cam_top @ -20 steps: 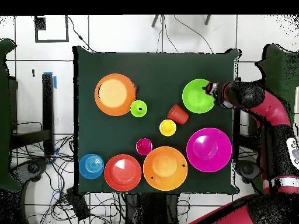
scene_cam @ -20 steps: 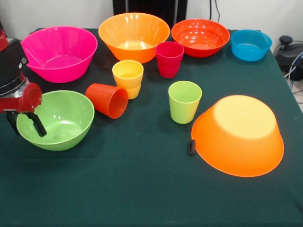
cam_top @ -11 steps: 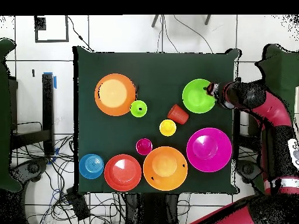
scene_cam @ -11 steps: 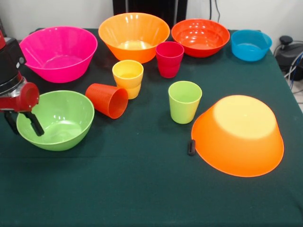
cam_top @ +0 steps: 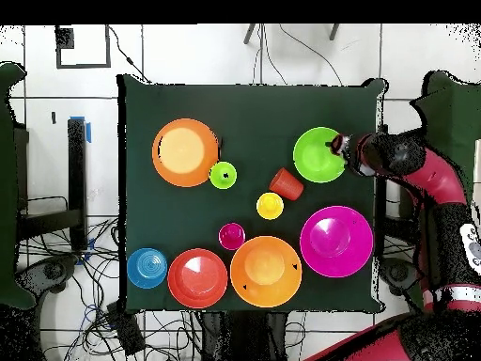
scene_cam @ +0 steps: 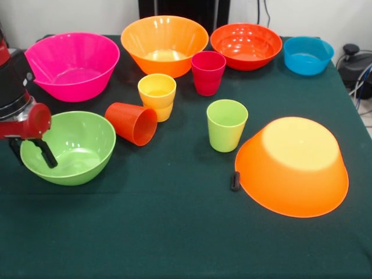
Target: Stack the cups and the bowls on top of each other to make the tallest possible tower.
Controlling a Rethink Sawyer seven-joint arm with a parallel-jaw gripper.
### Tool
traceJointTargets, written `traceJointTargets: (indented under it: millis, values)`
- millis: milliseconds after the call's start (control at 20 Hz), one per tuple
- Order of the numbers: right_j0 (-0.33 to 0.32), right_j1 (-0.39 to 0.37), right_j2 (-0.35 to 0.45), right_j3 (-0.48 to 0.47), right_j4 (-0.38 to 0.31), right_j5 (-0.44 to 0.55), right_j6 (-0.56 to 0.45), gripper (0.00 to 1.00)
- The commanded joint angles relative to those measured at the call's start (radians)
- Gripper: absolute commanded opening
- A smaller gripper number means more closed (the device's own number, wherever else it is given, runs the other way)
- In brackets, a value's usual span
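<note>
Table [scene_cam: 174, 232]: dark green cloth, everything spread out in the open, nothing stacked.
End effector [scene_cam: 28, 152]: at the lime green bowl's [scene_cam: 72, 148] rim, one dark finger inside the bowl and one outside, spread apart across the wall (whether they pinch it, I cannot tell).
Bowls: pink bowl [scene_cam: 72, 64], upright orange bowl [scene_cam: 164, 43], red-orange bowl [scene_cam: 246, 45] and blue bowl [scene_cam: 308, 55] along the far side; second orange bowl [scene_cam: 293, 165] upside down, nearer.
Cups: orange-red cup [scene_cam: 132, 123] on its side beside the lime green bowl; yellow cup [scene_cam: 157, 96], crimson cup [scene_cam: 207, 72] and lime green cup [scene_cam: 226, 125] upright mid-table.
Small black object [scene_cam: 235, 181]: touching the inverted bowl's rim.
</note>
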Motion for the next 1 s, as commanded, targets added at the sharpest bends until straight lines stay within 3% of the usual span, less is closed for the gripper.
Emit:
traceJointTargets:
  millis: [50, 300, 900, 950, 1000]
  values:
    - [0.011, 0.056, 0.03, -0.031, -0.09, -0.015, -0.358, 1.0]
    - [0.003, 0.111, 0.038, -0.058, -0.109, -0.061, -0.382, 1.0]
    - [-0.007, 0.134, 0.055, -0.063, -0.116, -0.077, -0.403, 1.0]
    - [-0.012, 0.135, 0.056, -0.056, -0.111, -0.085, -0.38, 0.0]
    - [-0.016, 0.129, 0.058, -0.043, -0.116, -0.107, -0.375, 0.0]
